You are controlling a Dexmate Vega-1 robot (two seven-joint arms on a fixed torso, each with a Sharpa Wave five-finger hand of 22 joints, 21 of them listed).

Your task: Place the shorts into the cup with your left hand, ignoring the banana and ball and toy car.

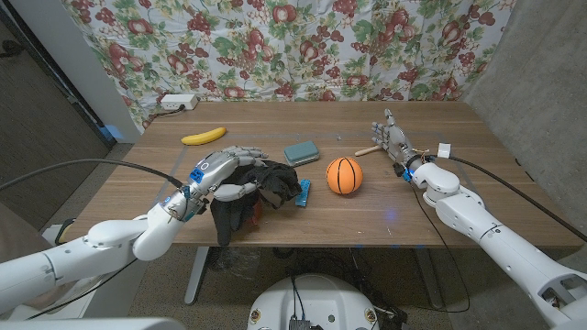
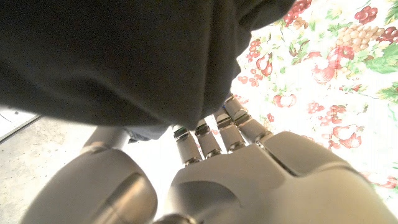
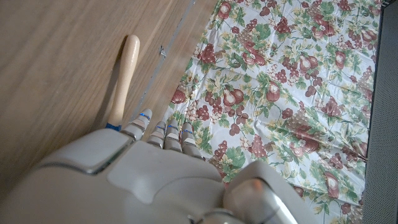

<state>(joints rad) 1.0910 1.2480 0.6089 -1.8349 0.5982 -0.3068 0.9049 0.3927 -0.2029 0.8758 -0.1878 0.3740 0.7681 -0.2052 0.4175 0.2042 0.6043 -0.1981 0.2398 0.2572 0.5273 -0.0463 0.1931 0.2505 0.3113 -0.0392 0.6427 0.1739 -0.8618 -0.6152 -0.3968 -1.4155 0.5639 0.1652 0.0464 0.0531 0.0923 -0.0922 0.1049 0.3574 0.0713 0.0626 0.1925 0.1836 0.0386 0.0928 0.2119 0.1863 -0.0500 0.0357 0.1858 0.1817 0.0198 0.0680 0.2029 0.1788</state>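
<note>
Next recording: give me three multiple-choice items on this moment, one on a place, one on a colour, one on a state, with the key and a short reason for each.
1. Where does the banana lie on the table?
A. on the far side, toward the robot's left
B. beside the basketball
C. at the near edge, by the right arm

2. What colour are the shorts?
A. white
B. black
C. yellow

3. What is the left robot hand doing?
A. waiting with nothing in it
B. holding the banana
C. gripping the shorts

Key: 1 A, the head view shows the banana near the back edge on the left, far from the orange basketball. 2 B, the cloth is dark black in both the head view and the left wrist view. 3 C, its fingers are closed into the cloth, part of which hangs over the table's near edge, while the right robot hand stands apart from it.
</note>
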